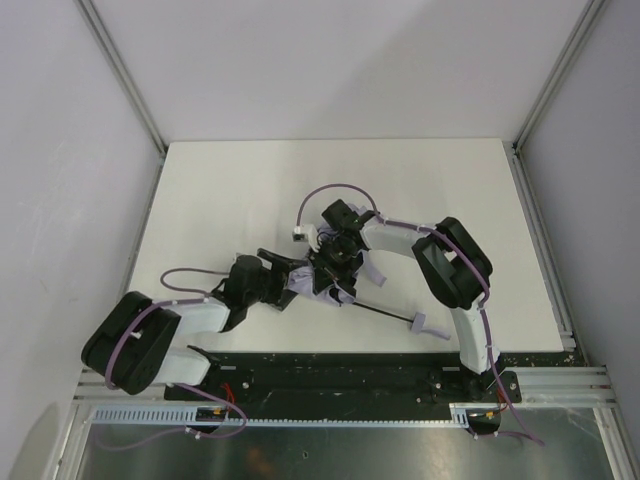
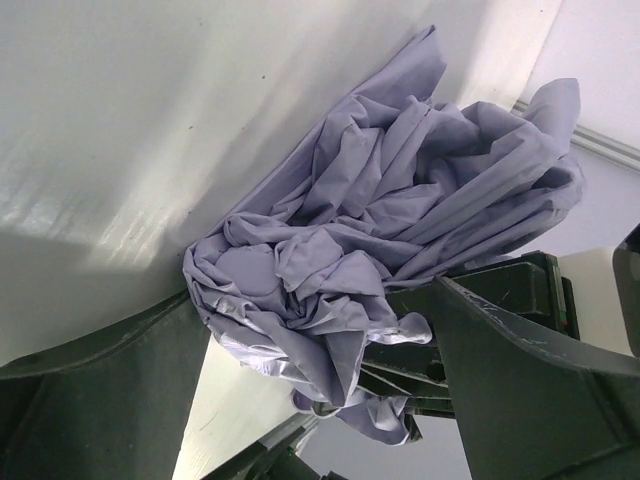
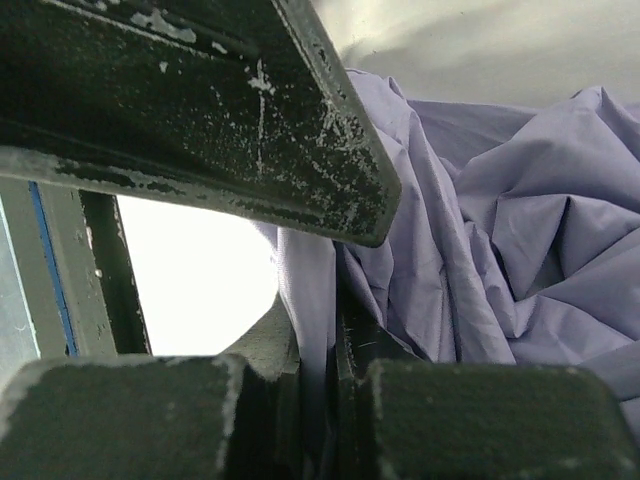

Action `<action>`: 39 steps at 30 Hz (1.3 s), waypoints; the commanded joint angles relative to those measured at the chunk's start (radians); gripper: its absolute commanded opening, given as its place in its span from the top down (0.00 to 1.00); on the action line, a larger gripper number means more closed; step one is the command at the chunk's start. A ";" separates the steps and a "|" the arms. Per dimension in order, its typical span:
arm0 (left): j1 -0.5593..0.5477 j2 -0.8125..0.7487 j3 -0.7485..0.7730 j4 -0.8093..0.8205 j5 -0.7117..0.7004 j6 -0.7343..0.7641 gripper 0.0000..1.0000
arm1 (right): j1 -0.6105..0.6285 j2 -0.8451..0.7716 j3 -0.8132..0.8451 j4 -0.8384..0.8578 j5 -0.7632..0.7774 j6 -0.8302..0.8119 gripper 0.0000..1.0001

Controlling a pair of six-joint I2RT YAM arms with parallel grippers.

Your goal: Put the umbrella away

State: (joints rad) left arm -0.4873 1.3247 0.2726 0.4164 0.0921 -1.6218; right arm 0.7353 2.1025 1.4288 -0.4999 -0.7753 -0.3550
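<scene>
The umbrella lies mid-table, its pale lavender canopy point(image 1: 303, 281) crumpled between both grippers. Its thin black shaft point(image 1: 380, 311) runs right to the small lavender handle point(image 1: 420, 323) near the front edge. My left gripper point(image 1: 283, 283) presses on the canopy bundle from the left. In the left wrist view the bunched fabric point(image 2: 340, 250) fills the gap of that gripper point(image 2: 315, 295), touching both fingers. My right gripper point(image 1: 335, 262) sits over the canopy from behind. In the right wrist view this gripper point(image 3: 320, 350) is shut on a fold of fabric point(image 3: 310, 290).
The white tabletop point(image 1: 240, 190) is framed by grey walls and metal rails point(image 1: 540, 240) at the sides. The black base rail point(image 1: 330, 370) of the arms runs along the near edge, just below the umbrella handle.
</scene>
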 commanded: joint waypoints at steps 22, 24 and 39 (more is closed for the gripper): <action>-0.070 0.232 -0.036 0.038 -0.160 0.240 0.50 | 0.011 0.072 -0.032 -0.055 0.038 -0.058 1.00; -0.070 0.148 -0.082 0.039 -0.155 0.219 0.35 | -0.005 0.072 -0.033 -0.054 0.030 -0.048 1.00; -0.131 0.138 -0.083 0.038 -0.033 -0.124 0.01 | -0.072 0.012 -0.057 0.083 -0.121 0.076 1.00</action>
State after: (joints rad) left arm -0.5812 1.3567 0.1764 0.6266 0.0792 -1.6852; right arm 0.6701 2.1040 1.4025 -0.4637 -0.8597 -0.2897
